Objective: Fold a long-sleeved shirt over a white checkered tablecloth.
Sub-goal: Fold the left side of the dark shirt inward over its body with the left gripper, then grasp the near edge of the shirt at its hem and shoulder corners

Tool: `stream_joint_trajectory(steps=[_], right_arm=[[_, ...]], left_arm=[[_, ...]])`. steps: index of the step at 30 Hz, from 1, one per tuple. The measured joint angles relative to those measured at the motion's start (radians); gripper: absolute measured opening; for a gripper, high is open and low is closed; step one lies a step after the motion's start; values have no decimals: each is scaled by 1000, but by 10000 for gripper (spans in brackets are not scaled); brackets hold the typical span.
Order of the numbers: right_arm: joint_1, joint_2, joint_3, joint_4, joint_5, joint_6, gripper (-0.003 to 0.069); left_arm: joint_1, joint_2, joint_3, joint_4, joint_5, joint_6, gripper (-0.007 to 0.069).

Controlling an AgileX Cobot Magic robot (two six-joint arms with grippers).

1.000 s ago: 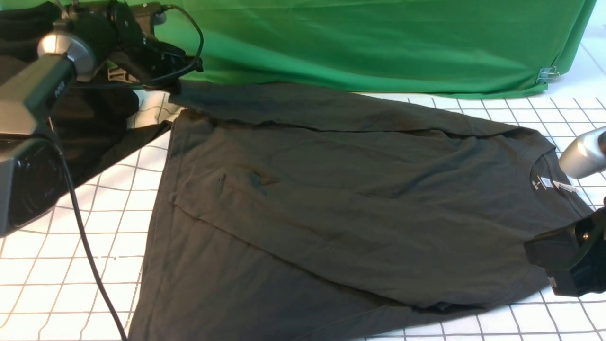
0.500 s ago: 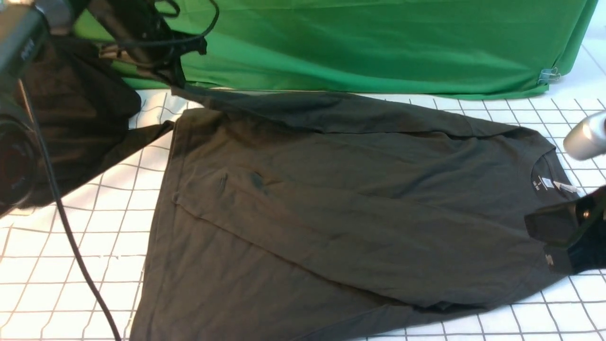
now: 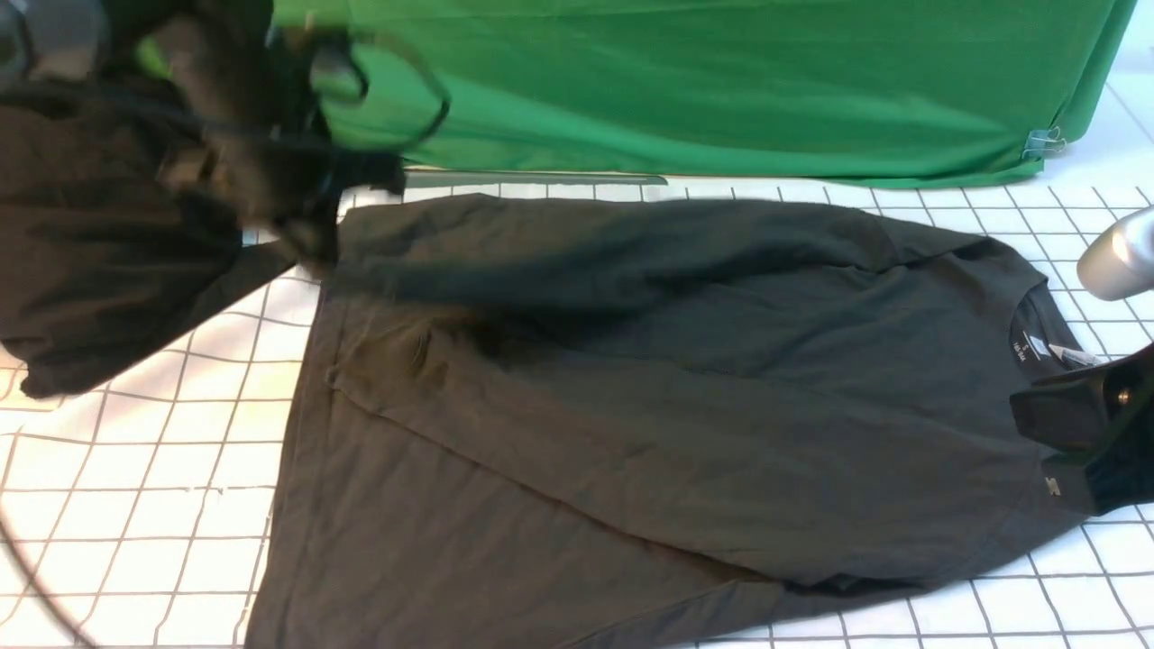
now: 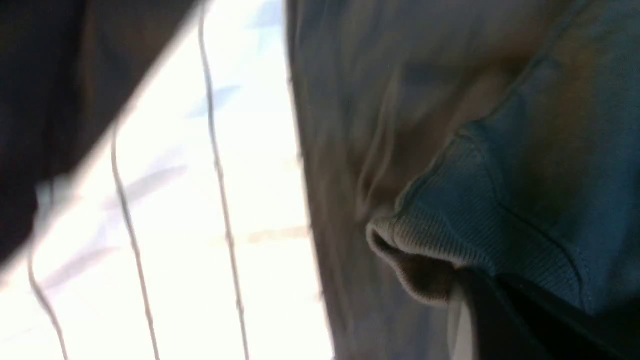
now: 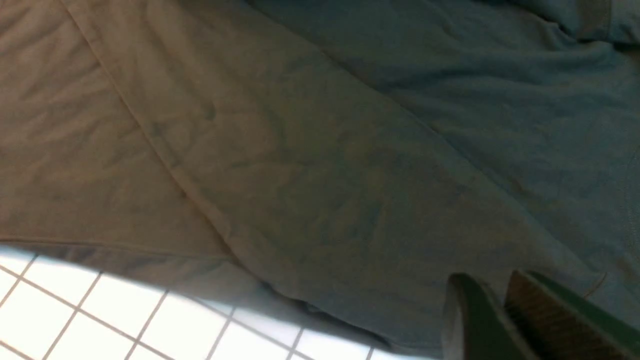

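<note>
While the left gripper (image 3: 311, 216) holds one sleeve raised, its fingers (image 4: 505, 325) are clenched on the ribbed cuff (image 4: 435, 240), well apart from the white neck label (image 3: 1037, 347) and out at the hem end of the garment. The long-sleeved shirt (image 3: 631, 406) lies spread on the white checkered tablecloth (image 3: 135, 469) that covers the surface. Its body stretches away from the neck label, and the held sleeve is draped along its far edge.

The right gripper (image 3: 1073, 433) hangs just beside the neck label, over the shoulder. Its fingers (image 5: 467, 320) are partly open well above the cloth, and they hold no fabric.

The step in hand appears to be the sleeve fold, with the arm of the shirt brought in over the body. The next move likely calls for lowering the cuff flat onto the body panel, in line with the neck label. Release should come only once the sleeve lies smooth, so the body is not dragged askew.
</note>
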Motion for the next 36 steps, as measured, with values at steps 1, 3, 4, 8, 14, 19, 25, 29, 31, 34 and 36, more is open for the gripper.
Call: stream_joint_trajectory(steps=[1, 3, 4, 8, 14, 19, 25, 29, 31, 34, 36], right_arm=[[0, 0, 0, 0, 0, 0, 103], [0, 0, 0, -1, 0, 0, 104], [0, 0, 0, -1, 0, 0, 105], [0, 0, 0, -1, 0, -1, 104], [0, 0, 0, -1, 0, -1, 105], [0, 0, 0, -1, -1, -1, 106], [0, 1, 0, -1, -8, -1, 113], [0, 1, 0, -1, -9, 3, 115], [0, 3, 0, -1, -7, 16, 116], [0, 16, 0, -1, -7, 49, 116], [0, 26, 0, -1, -7, 53, 116]], left_arm=[[0, -3, 10, 0, -3, -2, 13], [0, -30, 115, 11, -49, -37, 13], [0, -36, 145, 12, -65, -50, 13], [0, -41, 235, -9, -128, -61, 13], [-9, -42, 315, -73, -168, -63, 13], [-12, -42, 356, -61, -185, -76, 29], [-25, -44, 377, -62, -183, -70, 179], [-42, -53, 375, -37, -89, -55, 390], [-42, -70, 379, -11, -19, -67, 464], [-69, -170, 464, -6, -9, -94, 492], [-97, -228, 532, -6, -40, -123, 480]])
